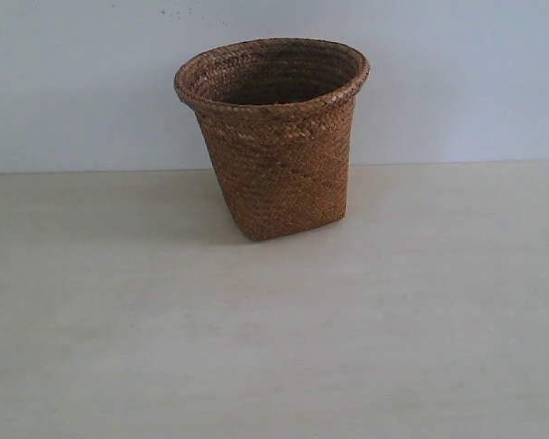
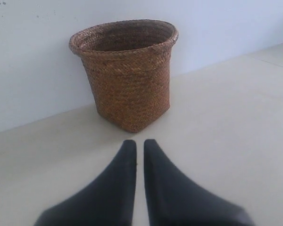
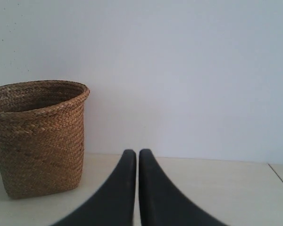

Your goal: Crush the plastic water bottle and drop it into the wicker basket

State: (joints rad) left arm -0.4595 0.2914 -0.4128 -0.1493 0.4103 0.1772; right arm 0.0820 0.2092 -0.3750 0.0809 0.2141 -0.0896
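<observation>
The brown wicker basket stands upright on the pale table near the back wall, its braided rim wide and its base narrower. The left wrist view has the basket straight ahead of my left gripper, whose dark fingers are shut with nothing between them, a short way back from its base. My right gripper is also shut and empty, with the basket off to one side of it. Neither gripper shows in the exterior view. The plastic water bottle is out of view in every frame; the basket's inside is mostly hidden.
A plain pale wall runs behind the table. A seam or table edge shows at the corner of the right wrist view.
</observation>
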